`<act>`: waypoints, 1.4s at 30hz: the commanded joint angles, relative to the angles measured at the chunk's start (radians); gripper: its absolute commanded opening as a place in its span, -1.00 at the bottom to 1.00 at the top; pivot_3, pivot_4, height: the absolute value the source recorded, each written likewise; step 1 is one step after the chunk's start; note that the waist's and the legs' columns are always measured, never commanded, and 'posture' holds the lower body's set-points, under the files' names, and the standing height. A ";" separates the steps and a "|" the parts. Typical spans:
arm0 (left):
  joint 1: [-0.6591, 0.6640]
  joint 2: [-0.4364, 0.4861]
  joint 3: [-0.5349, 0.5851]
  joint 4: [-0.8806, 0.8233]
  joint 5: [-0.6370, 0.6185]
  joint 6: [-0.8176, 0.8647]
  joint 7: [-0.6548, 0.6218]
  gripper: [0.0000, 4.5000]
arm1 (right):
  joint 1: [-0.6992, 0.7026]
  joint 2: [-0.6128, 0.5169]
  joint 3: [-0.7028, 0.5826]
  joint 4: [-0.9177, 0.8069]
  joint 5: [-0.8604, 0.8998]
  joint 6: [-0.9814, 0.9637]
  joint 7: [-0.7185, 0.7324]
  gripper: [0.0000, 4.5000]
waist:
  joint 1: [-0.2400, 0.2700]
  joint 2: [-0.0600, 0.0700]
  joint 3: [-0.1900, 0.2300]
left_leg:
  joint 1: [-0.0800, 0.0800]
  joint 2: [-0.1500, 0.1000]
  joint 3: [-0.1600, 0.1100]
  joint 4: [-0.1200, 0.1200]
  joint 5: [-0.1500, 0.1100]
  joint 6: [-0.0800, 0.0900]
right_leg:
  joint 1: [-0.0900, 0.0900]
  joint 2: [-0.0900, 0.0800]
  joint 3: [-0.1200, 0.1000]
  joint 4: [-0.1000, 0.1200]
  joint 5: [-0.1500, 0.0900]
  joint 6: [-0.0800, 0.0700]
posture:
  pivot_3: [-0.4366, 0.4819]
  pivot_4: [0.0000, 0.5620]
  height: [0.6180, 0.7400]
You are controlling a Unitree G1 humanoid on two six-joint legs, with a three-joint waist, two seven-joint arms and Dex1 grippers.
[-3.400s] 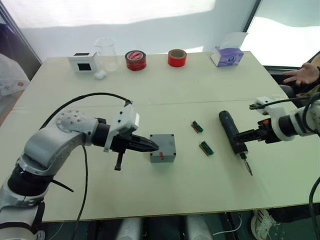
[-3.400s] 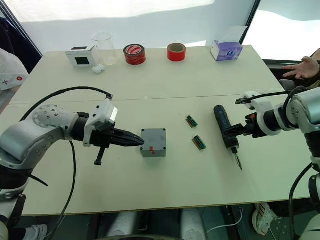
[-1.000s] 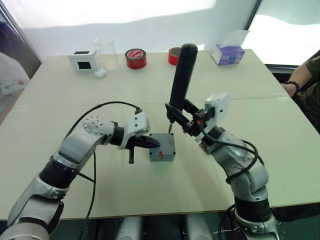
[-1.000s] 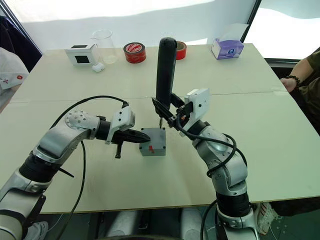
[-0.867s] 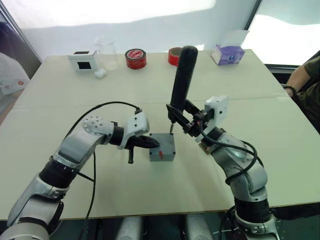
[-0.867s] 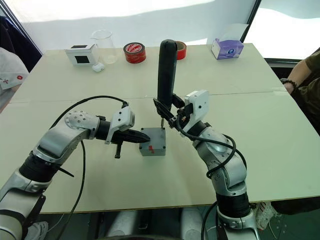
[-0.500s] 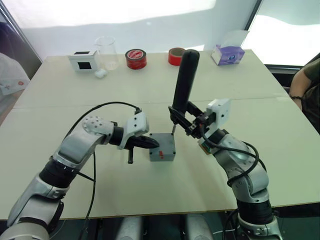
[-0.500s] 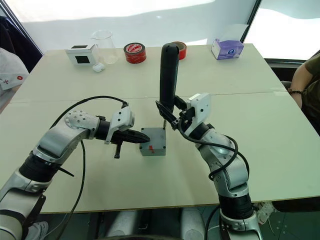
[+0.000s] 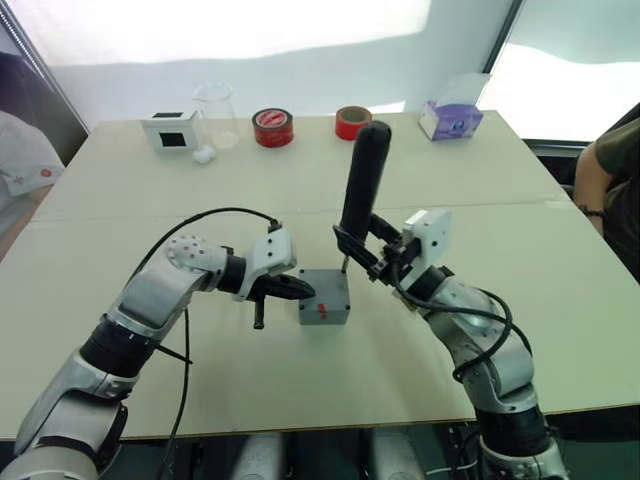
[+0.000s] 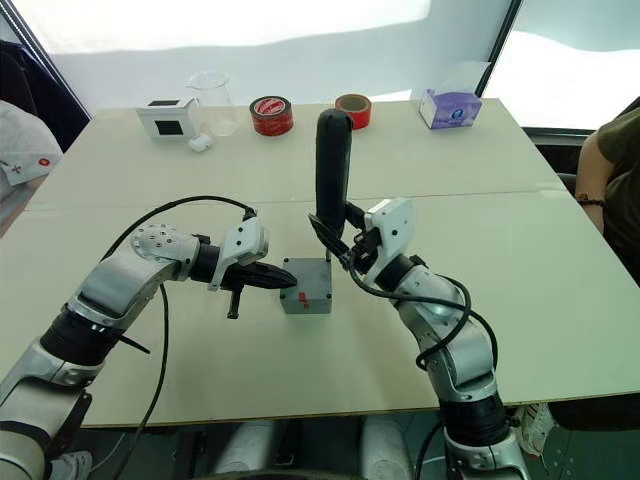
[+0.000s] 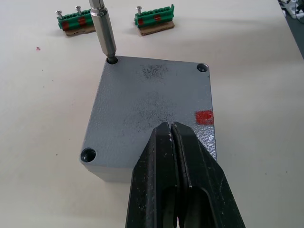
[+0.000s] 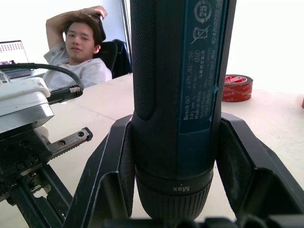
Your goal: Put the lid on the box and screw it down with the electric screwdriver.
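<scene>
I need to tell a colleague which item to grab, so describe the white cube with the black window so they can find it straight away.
On the table, look along the far edge to its left corner. There the white cube stands beside a clear glass beaker. Unlike the two red tape rolls further right, it is boxy, white, with a dark square window.

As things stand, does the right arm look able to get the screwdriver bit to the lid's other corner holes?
Probably yes: the lid top is bare apart from the left end effector on its left edge, and the electric screwdriver stands upright over it.
</scene>
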State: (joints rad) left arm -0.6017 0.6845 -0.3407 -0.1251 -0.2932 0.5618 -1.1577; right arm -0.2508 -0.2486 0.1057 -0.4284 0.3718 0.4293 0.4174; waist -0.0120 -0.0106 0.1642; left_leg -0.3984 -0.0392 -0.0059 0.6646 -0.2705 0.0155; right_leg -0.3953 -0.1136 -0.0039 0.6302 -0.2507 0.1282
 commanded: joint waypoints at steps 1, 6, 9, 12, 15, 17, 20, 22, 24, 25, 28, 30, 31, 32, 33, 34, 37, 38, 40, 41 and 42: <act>0.013 0.002 -0.017 0.008 0.027 0.009 -0.001 -1.00 | 0.046 -0.006 0.045 0.073 -0.018 0.096 -0.012 -0.20 | 0.000 -0.001 -0.003 | 0.000 0.000 0.000 0.000 0.000 0.000 | 0.000 0.000 0.000 0.000 0.000 0.000 | -0.05 -0.47 1.00; 0.015 -0.004 -0.020 -0.003 0.031 0.017 0.006 -1.00 | 0.061 -0.011 0.044 0.078 -0.016 0.099 -0.011 -0.20 | 0.001 -0.001 -0.006 | 0.006 0.000 0.000 -0.001 -0.002 0.002 | 0.006 0.000 0.000 -0.001 -0.002 -0.001 | -0.05 -0.47 1.00; 0.016 -0.009 -0.021 -0.010 0.034 0.023 0.008 -1.00 | 0.068 -0.015 0.044 0.076 -0.015 0.098 -0.008 -0.20 | 0.001 -0.002 -0.008 | 0.006 0.000 0.000 -0.001 -0.002 0.002 | 0.006 0.000 0.000 -0.001 -0.002 -0.001 | -0.05 -0.47 1.00; 0.016 -0.014 -0.020 -0.012 0.038 0.028 0.007 -1.00 | 0.071 -0.017 0.045 0.076 -0.016 0.098 -0.006 -0.20 | 0.001 -0.002 -0.010 | 0.007 0.000 0.000 -0.001 -0.002 0.002 | 0.006 -0.001 0.000 -0.001 -0.002 -0.001 | -0.05 -0.47 1.00; 0.016 -0.017 -0.018 -0.011 0.041 0.030 0.006 -1.00 | 0.071 -0.019 0.049 0.080 -0.020 0.099 -0.006 -0.20 | 0.001 -0.003 -0.012 | 0.007 0.000 0.000 -0.002 -0.002 0.003 | 0.006 -0.001 0.000 -0.001 -0.002 -0.002 | -0.05 -0.47 1.00; 0.016 -0.018 -0.018 -0.011 0.041 0.030 0.005 -1.00 | 0.070 -0.019 0.051 0.081 -0.022 0.100 -0.006 -0.20 | 0.001 -0.003 -0.012 | 0.007 0.000 0.000 -0.002 -0.002 0.003 | 0.006 -0.001 0.000 -0.001 -0.002 -0.002 | -0.05 -0.47 1.00; 0.017 -0.019 -0.017 -0.008 0.041 0.028 0.003 -1.00 | 0.068 -0.019 0.053 0.082 -0.024 0.100 -0.005 -0.20 | 0.001 -0.003 -0.012 | 0.007 0.000 0.000 -0.002 -0.002 0.003 | 0.006 -0.001 0.000 -0.002 -0.002 -0.002 | -0.05 -0.47 1.00; 0.017 -0.019 -0.017 -0.005 0.042 0.026 0.002 -1.00 | 0.067 -0.020 0.054 0.083 -0.025 0.101 -0.005 -0.20 | 0.001 -0.003 -0.012 | 0.007 0.000 0.000 -0.002 -0.002 0.003 | 0.006 -0.001 0.000 -0.002 -0.002 -0.002 | -0.05 -0.47 1.00; 0.018 -0.020 -0.016 -0.005 0.042 0.025 0.001 -1.00 | 0.068 -0.021 0.054 0.081 -0.025 0.102 -0.005 -0.20 | 0.001 -0.003 -0.013 | 0.007 0.000 0.000 -0.002 -0.002 0.003 | 0.006 -0.001 0.000 -0.002 -0.002 -0.002 | -0.05 -0.47 1.00; 0.019 -0.020 -0.016 -0.005 0.041 0.025 0.001 -1.00 | 0.069 -0.023 0.053 0.079 -0.024 0.104 -0.004 -0.20 | 0.001 -0.003 -0.013 | 0.007 0.000 0.000 -0.002 -0.002 0.003 | 0.006 -0.001 0.000 -0.002 -0.002 -0.002 | -0.05 -0.47 1.00; 0.027 -0.019 -0.016 -0.008 0.041 0.022 0.002 -1.00 | 0.073 -0.029 0.050 0.070 -0.021 0.107 -0.002 -0.20 | 0.001 -0.003 -0.013 | 0.007 0.000 0.000 -0.002 -0.002 0.003 | 0.006 -0.001 0.000 -0.002 -0.002 -0.002 | -0.05 -0.47 1.00; 0.032 -0.018 -0.015 -0.010 0.040 0.021 0.002 -1.00 | 0.072 -0.036 0.048 0.060 -0.018 0.107 0.002 -0.20 | 0.001 -0.003 -0.013 | 0.007 0.000 0.000 -0.002 -0.002 0.003 | 0.006 -0.001 0.000 -0.002 -0.002 -0.002 | -0.05 -0.47 1.00; 0.034 -0.018 -0.015 -0.011 0.040 0.020 0.002 -1.00 | 0.069 -0.038 0.043 0.053 -0.014 0.109 0.003 -0.20 | 0.001 -0.003 -0.013 | 0.007 0.000 -0.001 -0.002 -0.002 0.003 | 0.006 -0.001 0.000 -0.002 -0.002 -0.002 | -0.05 -0.47 1.00; 0.036 -0.019 -0.016 -0.011 0.041 0.019 0.002 -1.00 | 0.064 -0.041 0.035 0.043 -0.008 0.114 0.004 -0.20 | 0.002 -0.003 -0.013 | 0.007 0.000 -0.001 -0.002 -0.003 0.003 | 0.006 -0.001 0.000 -0.002 -0.002 -0.002 | -0.05 -0.47 1.00; 0.038 -0.020 -0.017 -0.013 0.041 0.019 0.004 -1.00 | 0.060 -0.044 0.027 0.033 0.000 0.119 0.005 -0.20 | 0.002 -0.003 -0.013 | 0.007 0.000 -0.001 -0.002 -0.003 0.003 | 0.005 -0.001 0.000 -0.003 -0.002 -0.002 | -0.05 -0.47 1.00; 0.039 -0.021 -0.018 -0.014 0.041 0.019 0.005 -1.00 | 0.058 -0.046 0.021 0.026 0.005 0.122 0.006 -0.20 | 0.002 -0.003 -0.013 | 0.007 0.000 -0.001 -0.002 -0.003 0.003 | 0.005 -0.002 0.000 -0.003 -0.003 -0.002 | -0.05 -0.47 1.00; 0.040 -0.027 -0.020 -0.016 0.042 0.019 0.009 -1.00 | 0.038 -0.060 0.002 0.001 0.020 0.136 0.007 -0.20 | 0.003 -0.002 -0.013 | 0.007 0.000 -0.001 -0.002 -0.003 0.003 | 0.005 -0.002 -0.001 -0.003 -0.004 -0.004 | -0.05 -0.47 1.00; 0.039 -0.030 -0.020 -0.013 0.043 0.018 0.011 -1.00 | 0.019 -0.066 -0.016 -0.016 0.038 0.151 0.005 -0.20 | 0.003 -0.002 -0.013 | 0.007 0.000 -0.001 -0.002 -0.003 0.003 | 0.005 -0.003 -0.001 -0.003 -0.004 -0.004 | -0.05 -0.47 1.00; 0.037 -0.036 -0.021 -0.008 0.045 0.017 0.013 -1.00 | -0.018 -0.077 -0.053 -0.045 0.072 0.177 0.003 -0.20 | 0.004 -0.002 -0.012 | 0.007 0.000 -0.001 -0.002 -0.003 0.003 | 0.005 -0.003 -0.001 -0.003 -0.004 -0.004 | -0.05 -0.47 1.00; 0.037 -0.038 -0.021 -0.004 0.047 0.014 0.013 -1.00 | -0.050 -0.079 -0.084 -0.063 0.106 0.197 -0.001 -0.20 | 0.004 -0.002 -0.012 | 0.007 0.000 -0.001 -0.002 -0.003 0.003 | 0.005 -0.003 -0.001 -0.003 -0.004 -0.004 | -0.05 -0.47 1.00; 0.036 -0.040 -0.020 0.000 0.048 0.012 0.014 -1.00 | -0.086 -0.083 -0.118 -0.076 0.141 0.221 -0.008 -0.20 | 0.005 -0.002 -0.012 | 0.006 0.000 -0.001 -0.002 -0.003 0.003 | 0.005 -0.004 -0.001 -0.003 -0.004 -0.005 | -0.05 -0.47 1.00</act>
State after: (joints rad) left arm -0.5782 0.6431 -0.3405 -0.1360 -0.2686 0.5714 -1.1481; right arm -0.3024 -0.3171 0.0424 -0.4790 0.4573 0.5913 0.4177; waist -0.0072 -0.0125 0.1525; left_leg -0.3927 -0.0395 -0.0066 0.6621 -0.2732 0.0188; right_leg -0.3904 -0.1173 -0.0049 0.6272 -0.2546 0.1236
